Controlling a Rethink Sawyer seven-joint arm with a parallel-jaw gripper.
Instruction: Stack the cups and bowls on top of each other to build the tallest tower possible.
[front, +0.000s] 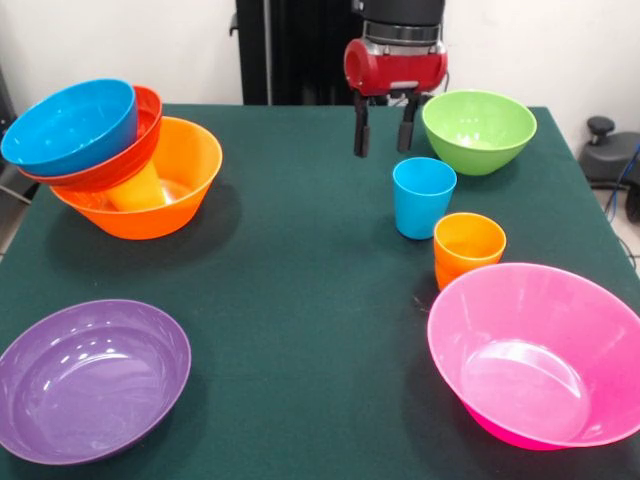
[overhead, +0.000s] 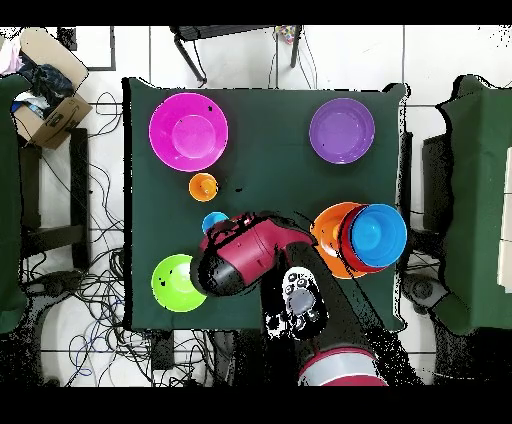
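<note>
Bowls and cups sit all over the dark green table. My gripper hangs in the air at the far side, with its 2 black fingers apart and nothing between them. It is just left of the green bowl, which sits alone at the far right. The blue cup stands upright just below my fingers, a bit nearer in the front view, and I am not touching it. Just beside it, nearer and to the right, is the orange cup, which looks like 2 orange ones pushed together. The big pink bowl is at the near right, close to the orange cup. The purple bowl is at the near left, all by itself. At the far left is the tower. Its bottom is the big orange bowl. A yellow cup sits inside that bowl. A red-orange bowl leans on top, tilted to the left, and a blue bowl sits in it, tilted the same way. From above, my red arm reaches over the table between the green bowl and the tower.
</note>
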